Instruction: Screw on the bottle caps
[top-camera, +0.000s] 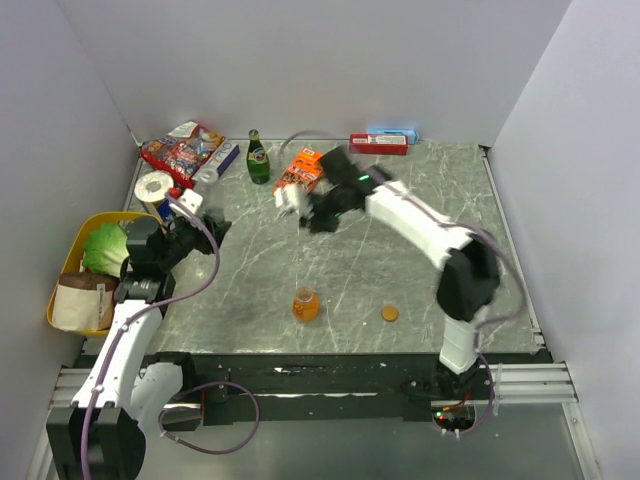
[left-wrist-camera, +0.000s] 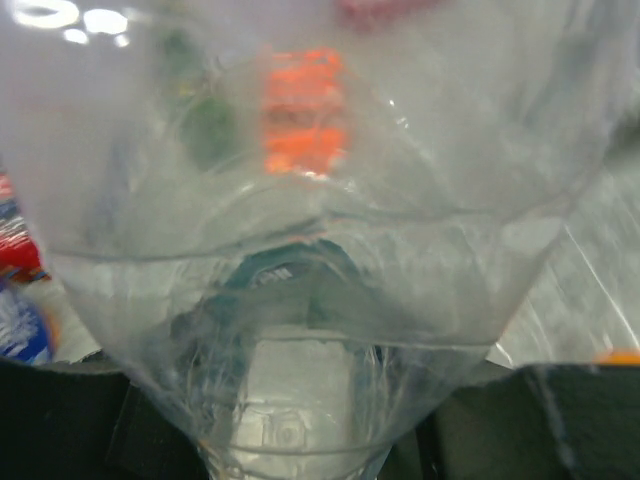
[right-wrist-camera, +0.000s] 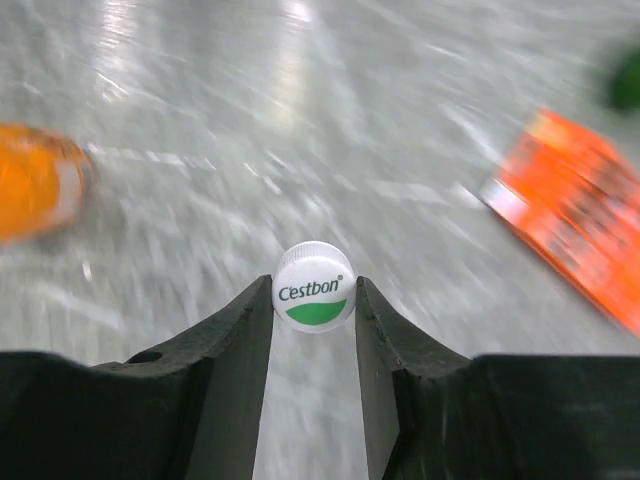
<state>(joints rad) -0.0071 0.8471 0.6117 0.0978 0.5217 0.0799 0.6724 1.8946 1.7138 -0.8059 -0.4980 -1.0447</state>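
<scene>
**Both grippers loaded; two bottles and one cap loose on the table**

Reference object: the orange bottle (top-camera: 306, 304).

1. Table (top-camera: 413, 277): grey marbled top. The orange bottle stands upright near its front edge, about midway across.
2. Yellow basket (top-camera: 62, 285): far to the left of the orange bottle, at the table's side. It holds a lettuce (top-camera: 105, 248) and a brown paper bag (top-camera: 78, 300).
3. Right arm (top-camera: 430, 235): rises to the right of the orange bottle and reaches beyond it toward the back wall. The right gripper (right-wrist-camera: 314, 300) has its jaws pinching the white cap (right-wrist-camera: 314, 288), one finger against each side of the rim.
4. Left arm (top-camera: 125, 330): well to the left of the orange bottle. The left gripper (top-camera: 200, 232) has its jaws closed on the translucent bottle (left-wrist-camera: 320, 250), with a dark finger at each lower corner of the wrist view.
5. Orange packet (top-camera: 302, 168): lies beyond the orange bottle near the back, just beside the right gripper.
6. Tall green bottle (top-camera: 258, 158): upright, beyond the orange bottle and to its left.
7. Translucent bottle: fills the left wrist view, its narrow end at the bottom of the view. Its cap end cannot be made out.
8. Orange cap (top-camera: 389, 313): lies flat on the table to the right of the orange bottle, near it but apart.
9. White cap: beyond the orange bottle. Its green mark and the lettering "Cestbon" face the right wrist camera.
</scene>
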